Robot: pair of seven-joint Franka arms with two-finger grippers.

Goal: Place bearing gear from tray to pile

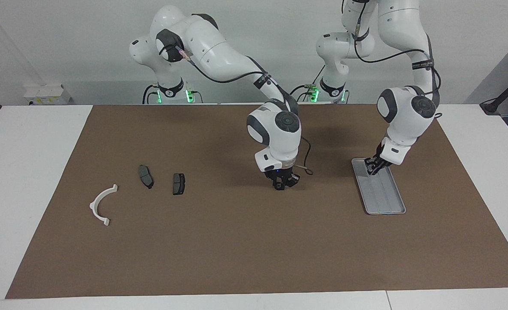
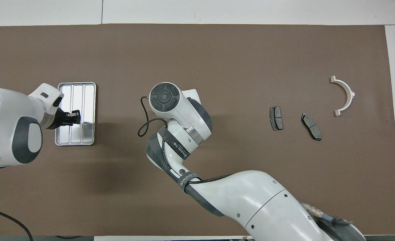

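The bearing gear point(image 1: 278, 186) is a small black part on the brown mat mid-table, between the tray and the pile. My right gripper point(image 1: 281, 185) stands straight down on it, shut on the bearing gear; the overhead view hides both under the right wrist. The ribbed silver tray point(image 1: 385, 198) point(image 2: 77, 90) lies toward the left arm's end and holds no parts. My left gripper point(image 1: 371, 169) point(image 2: 74, 117) is shut, just over the tray's end nearer the robots. The pile is a white half-ring bracket point(image 1: 101, 204) and two dark brake pads point(image 1: 145, 176) point(image 1: 178, 183).
A brown mat point(image 1: 236, 249) covers most of the white table. From above, the pads point(image 2: 276, 117) point(image 2: 311, 126) and the bracket point(image 2: 344, 95) lie spread apart toward the right arm's end. A black cable point(image 2: 143, 124) loops beside the right wrist.
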